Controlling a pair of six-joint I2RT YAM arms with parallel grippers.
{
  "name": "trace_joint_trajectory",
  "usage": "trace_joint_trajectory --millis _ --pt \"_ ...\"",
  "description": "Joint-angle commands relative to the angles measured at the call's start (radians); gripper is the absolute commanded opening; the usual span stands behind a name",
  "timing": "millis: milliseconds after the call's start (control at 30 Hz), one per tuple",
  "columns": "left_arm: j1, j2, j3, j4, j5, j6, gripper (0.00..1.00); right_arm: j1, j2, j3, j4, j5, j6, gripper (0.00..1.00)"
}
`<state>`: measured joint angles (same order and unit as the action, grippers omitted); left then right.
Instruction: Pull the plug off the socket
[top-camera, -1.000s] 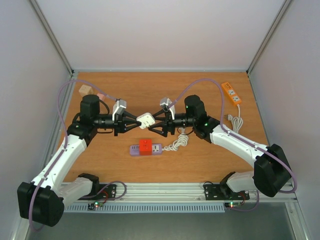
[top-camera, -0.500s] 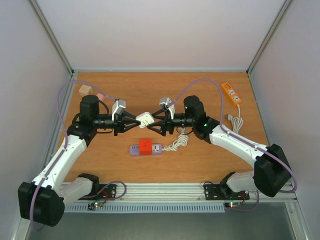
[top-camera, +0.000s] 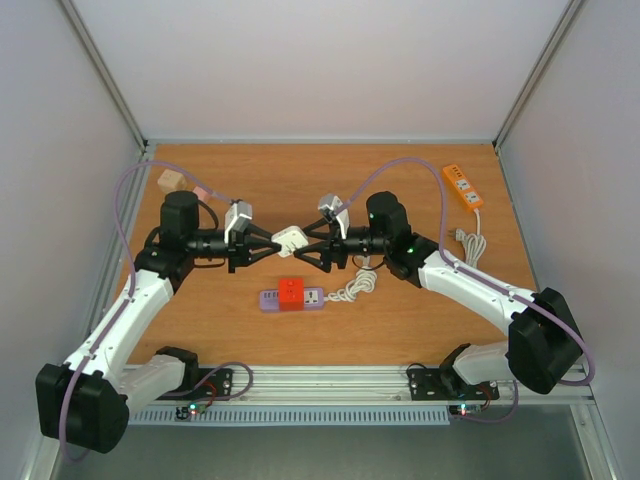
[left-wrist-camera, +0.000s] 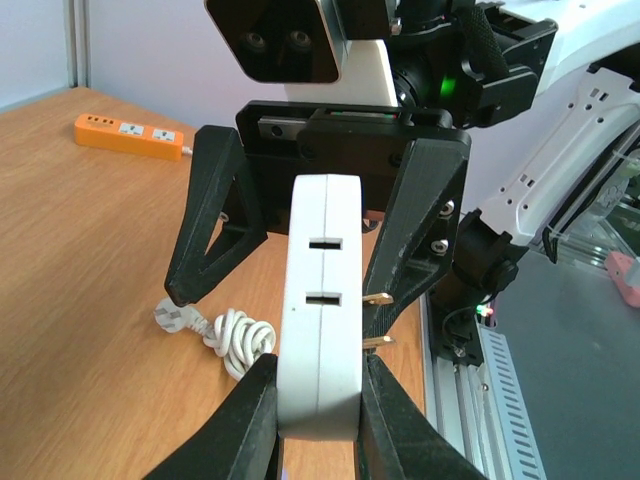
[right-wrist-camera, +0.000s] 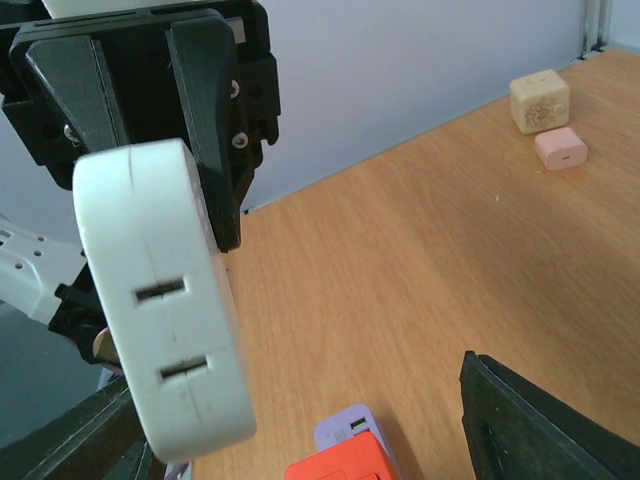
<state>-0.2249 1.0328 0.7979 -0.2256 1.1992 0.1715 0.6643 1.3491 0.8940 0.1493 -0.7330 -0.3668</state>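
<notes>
White plug (left-wrist-camera: 320, 310) aloft, apart from purple socket (top-camera: 270, 300).

Adapter (top-camera: 290, 238) between left hand (top-camera: 277, 243), right hand (top-camera: 308, 246); power strip (top-camera: 312, 298) nearer.

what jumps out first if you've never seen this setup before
The two arms meet nose to nose over mid-table: the left pincer is shut on a white adapter held off the wood, and the right pincer stands open, flanking it. Nearer the bases lies a purple power strip with a red plug in it; an orange strip sits far right.
</notes>
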Motion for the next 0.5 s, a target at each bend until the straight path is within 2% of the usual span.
trace_joint_trajectory --millis 0,467 --pt "-0.036 -0.001 0.001 -0.109 0.077 0.097 0.01 -0.004 0.002 0.029 0.059 0.067 0.019 0.77" --pt "-0.083 0.013 0.047 -0.302 0.071 0.281 0.01 -0.005 -0.001 0.031 0.053 0.105 0.006 0.77"
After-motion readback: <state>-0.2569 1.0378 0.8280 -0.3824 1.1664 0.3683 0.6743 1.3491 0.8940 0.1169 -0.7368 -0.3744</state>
